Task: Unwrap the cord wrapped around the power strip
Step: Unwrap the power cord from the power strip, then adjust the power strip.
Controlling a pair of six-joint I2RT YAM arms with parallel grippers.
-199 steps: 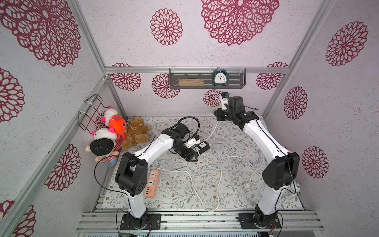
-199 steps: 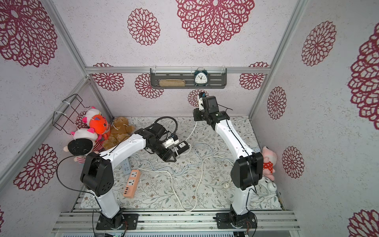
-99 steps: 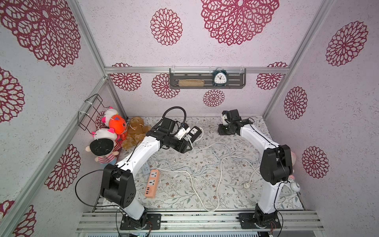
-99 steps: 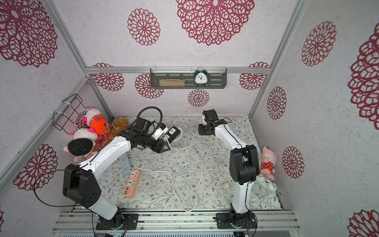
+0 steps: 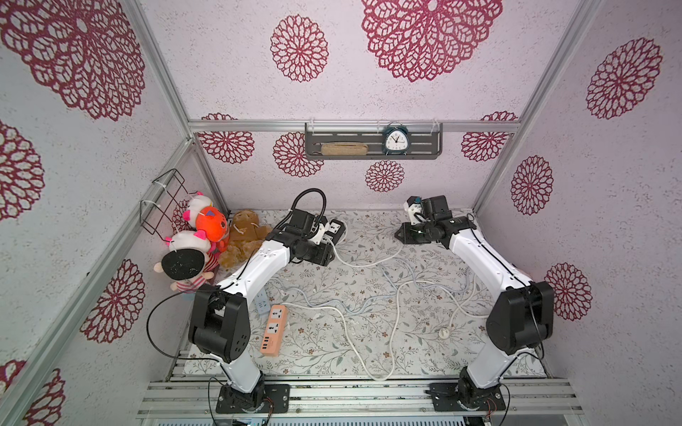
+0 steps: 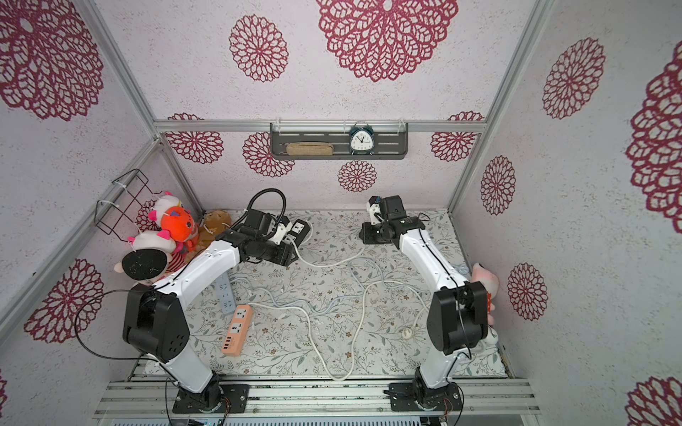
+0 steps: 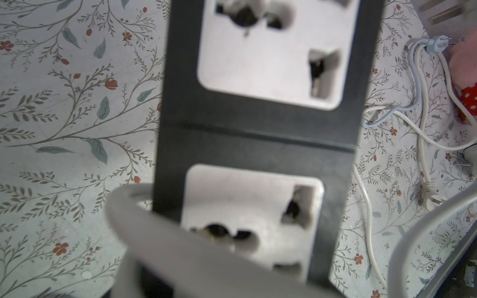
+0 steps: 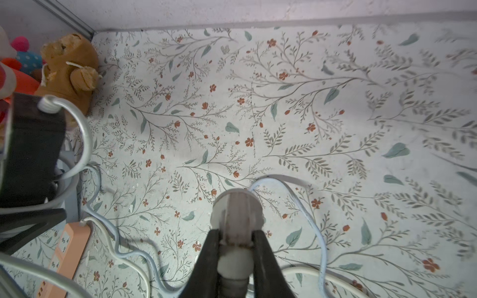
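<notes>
Three strips in all — black power strip (image 5: 337,228), orange power strip (image 5: 275,330), pale blue power strip (image 5: 261,302). Two robot arms — left arm (image 5: 254,269), right arm (image 5: 483,258). One clock (image 5: 395,139), one shelf (image 5: 424,155), one wire basket (image 5: 166,201), one brown bear (image 5: 245,236).

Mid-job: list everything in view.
black power strip: 1, black-white, table's back
cord: 1, white, strip to plug
plug: 1, white, cord's end
orange power strip: 1, orange, front left
blue power strip: 1, pale, beside orange
loose cords: several, white/blue, mid-table
plush toys: 5 mixed, back-left; 1 pink, right
clock: 1, teal, shelf
pouch: 1, tan, shelf
shelf: 1, grey, back wall
wire basket: 1, black, left wall
left fingers: black, gripping black power strip
right fingers: black, gripping plug
</notes>
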